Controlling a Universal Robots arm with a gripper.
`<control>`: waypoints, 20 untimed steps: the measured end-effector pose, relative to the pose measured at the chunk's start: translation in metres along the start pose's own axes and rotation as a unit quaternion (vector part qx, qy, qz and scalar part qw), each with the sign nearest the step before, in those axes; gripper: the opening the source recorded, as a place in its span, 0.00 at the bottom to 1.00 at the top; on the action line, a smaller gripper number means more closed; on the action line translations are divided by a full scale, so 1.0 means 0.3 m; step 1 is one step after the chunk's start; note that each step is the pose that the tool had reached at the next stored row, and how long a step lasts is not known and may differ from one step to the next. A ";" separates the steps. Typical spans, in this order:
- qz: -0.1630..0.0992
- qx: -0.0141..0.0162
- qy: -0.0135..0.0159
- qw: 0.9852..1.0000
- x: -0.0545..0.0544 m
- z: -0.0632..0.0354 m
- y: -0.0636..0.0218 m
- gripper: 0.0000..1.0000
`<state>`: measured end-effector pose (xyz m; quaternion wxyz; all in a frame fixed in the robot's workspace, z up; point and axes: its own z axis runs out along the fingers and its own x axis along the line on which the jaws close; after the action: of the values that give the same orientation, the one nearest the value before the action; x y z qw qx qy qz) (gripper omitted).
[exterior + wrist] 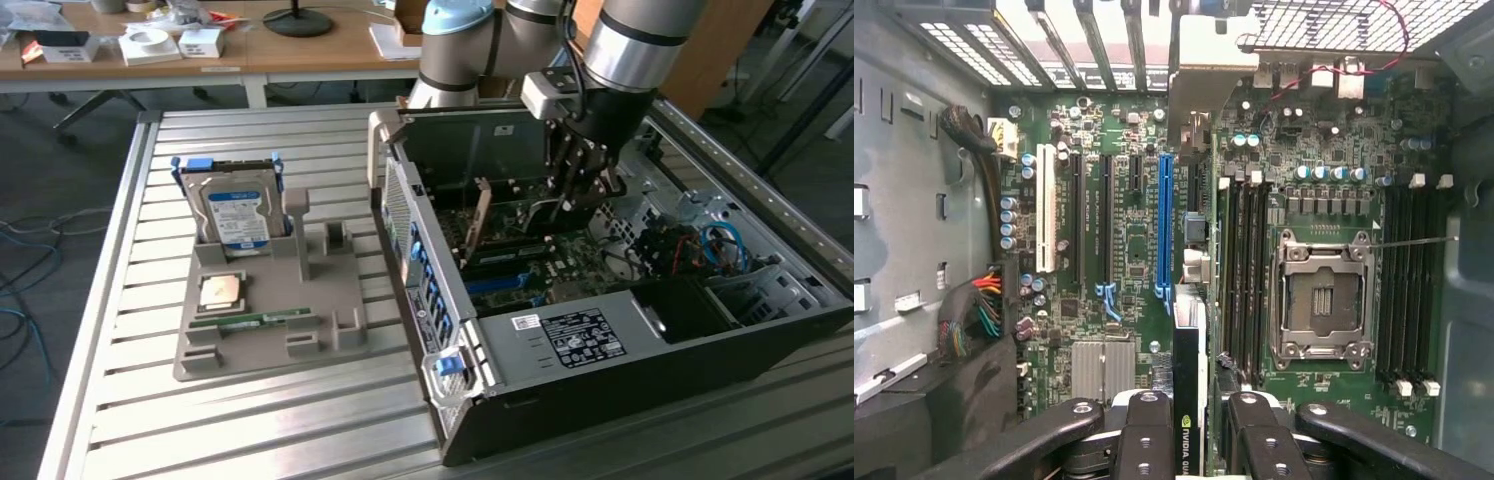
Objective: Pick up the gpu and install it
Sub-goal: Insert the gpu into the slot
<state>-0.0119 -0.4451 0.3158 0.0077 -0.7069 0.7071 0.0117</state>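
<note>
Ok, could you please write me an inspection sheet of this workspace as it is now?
Surface: slatted metal table, bearing a grey holder and an open computer case.
Job's things: gpu edge-on over the motherboard, inside the case.
Clutter: hard drive, processor, memory stick on the holder.
Gripper: gripper shut on the gpu.
Cables: blue cables and a coloured wire bundle in the case.
Surroundings: wooden desk with small boxes behind.
</note>
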 end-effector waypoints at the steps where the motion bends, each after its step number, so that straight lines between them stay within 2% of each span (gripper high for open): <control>1: 0.000 0.000 0.000 1.000 0.000 0.000 0.001 0.26; 20: 0.000 0.000 0.000 1.000 0.000 0.000 0.019 0.26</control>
<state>-0.0176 -0.4451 0.3157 0.0078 -0.7070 0.7071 0.0117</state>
